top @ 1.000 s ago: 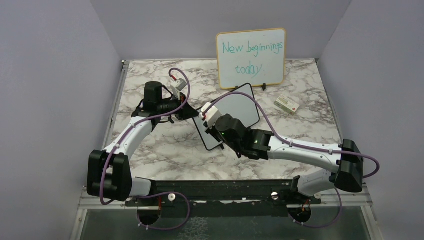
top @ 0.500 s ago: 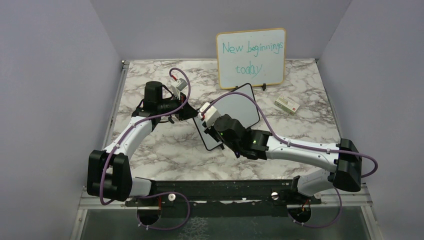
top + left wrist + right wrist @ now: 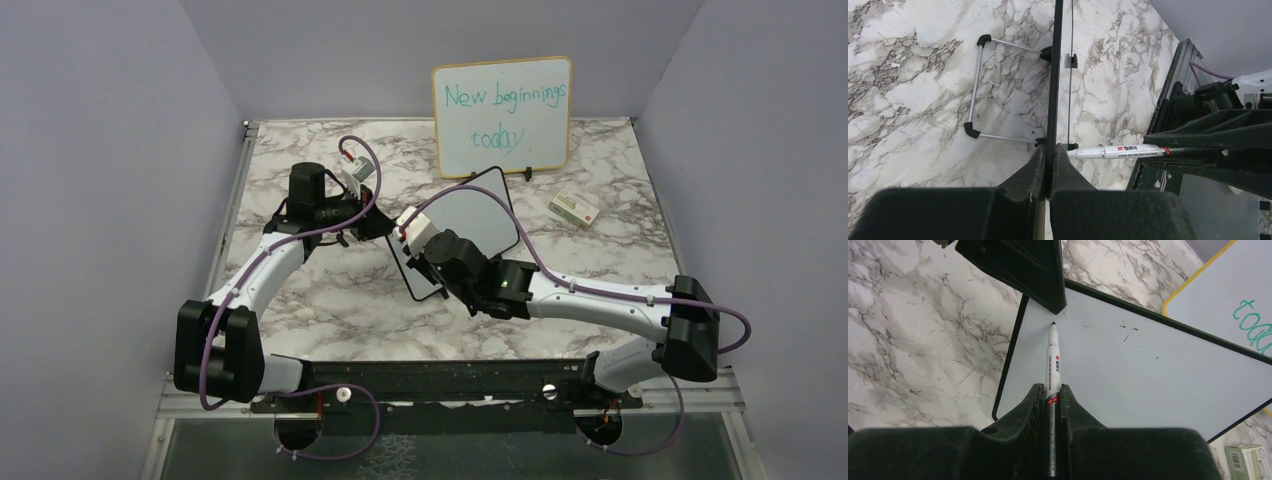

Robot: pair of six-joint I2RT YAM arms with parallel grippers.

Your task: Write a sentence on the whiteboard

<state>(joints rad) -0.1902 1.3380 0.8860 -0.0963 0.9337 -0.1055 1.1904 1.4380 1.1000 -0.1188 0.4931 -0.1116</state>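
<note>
Black tip of the marker (image 3: 1052,360) seems to touch the whiteboard (image 3: 1148,375) standing mid-table (image 3: 330,300), beside the edge pinched by the left gripper (image 3: 1049,155). The right gripper (image 3: 1050,390) clenches the marker, and the blank board stretches to its right.

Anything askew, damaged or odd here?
Nothing damaged or spilled. The whiteboard sits skewed to the table edges, its edge pinched by the left gripper; a few dark specks dot its blank face beyond the marker in the right gripper.

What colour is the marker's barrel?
The marker is white with a black tip and small red markings; the right wrist view shows it best.
</note>
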